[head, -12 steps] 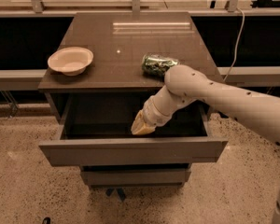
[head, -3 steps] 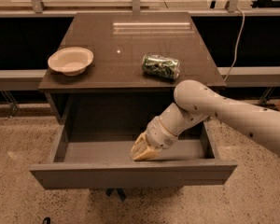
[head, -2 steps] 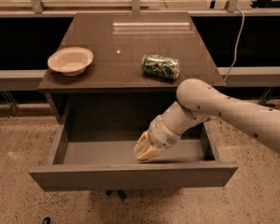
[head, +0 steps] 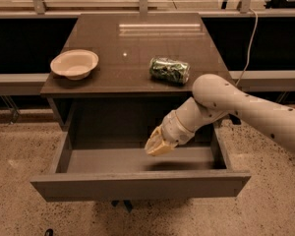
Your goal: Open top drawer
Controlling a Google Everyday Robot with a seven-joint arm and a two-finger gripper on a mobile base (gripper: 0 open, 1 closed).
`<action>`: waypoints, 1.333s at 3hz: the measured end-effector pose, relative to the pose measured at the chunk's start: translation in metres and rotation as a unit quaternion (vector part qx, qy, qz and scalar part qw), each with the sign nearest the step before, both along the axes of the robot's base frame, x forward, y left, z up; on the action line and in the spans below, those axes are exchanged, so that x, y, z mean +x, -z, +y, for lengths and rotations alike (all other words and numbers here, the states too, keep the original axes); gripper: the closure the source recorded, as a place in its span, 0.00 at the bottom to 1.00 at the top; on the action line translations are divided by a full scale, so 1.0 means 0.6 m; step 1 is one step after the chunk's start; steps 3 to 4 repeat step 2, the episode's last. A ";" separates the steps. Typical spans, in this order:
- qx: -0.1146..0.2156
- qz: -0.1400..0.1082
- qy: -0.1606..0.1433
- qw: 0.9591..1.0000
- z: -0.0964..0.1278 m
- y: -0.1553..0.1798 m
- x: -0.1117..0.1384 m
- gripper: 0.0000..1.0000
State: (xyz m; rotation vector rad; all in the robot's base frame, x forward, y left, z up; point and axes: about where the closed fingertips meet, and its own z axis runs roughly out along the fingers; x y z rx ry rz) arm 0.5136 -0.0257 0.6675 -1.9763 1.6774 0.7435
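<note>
The top drawer [head: 137, 185] is pulled far out from under the dark tabletop, and its shallow grey interior [head: 118, 160] is bare. My gripper [head: 159, 146], with pale yellow fingers, hangs inside the drawer opening, just above the drawer floor and right of its middle. It is a little behind the drawer's front panel and does not touch it. The white arm reaches in from the right, over the drawer's right side.
On the tabletop [head: 137, 43] a cream bowl [head: 74, 64] sits at the front left and a green can [head: 169, 70] lies on its side at the front right. A speckled floor surrounds the cabinet. A dark shelf and railing run behind it.
The drawer has come much farther out than four seconds ago. In the last second the gripper has lifted slightly and drawn back from the drawer's front panel.
</note>
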 end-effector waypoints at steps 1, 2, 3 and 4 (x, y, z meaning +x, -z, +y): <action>0.050 -0.020 0.031 0.998 -0.009 -0.018 0.004 0.89; 0.052 -0.020 0.039 0.998 -0.019 -0.018 0.003 0.71; 0.052 -0.020 0.039 0.998 -0.019 -0.018 0.003 0.71; 0.052 -0.020 0.039 0.998 -0.019 -0.018 0.003 0.71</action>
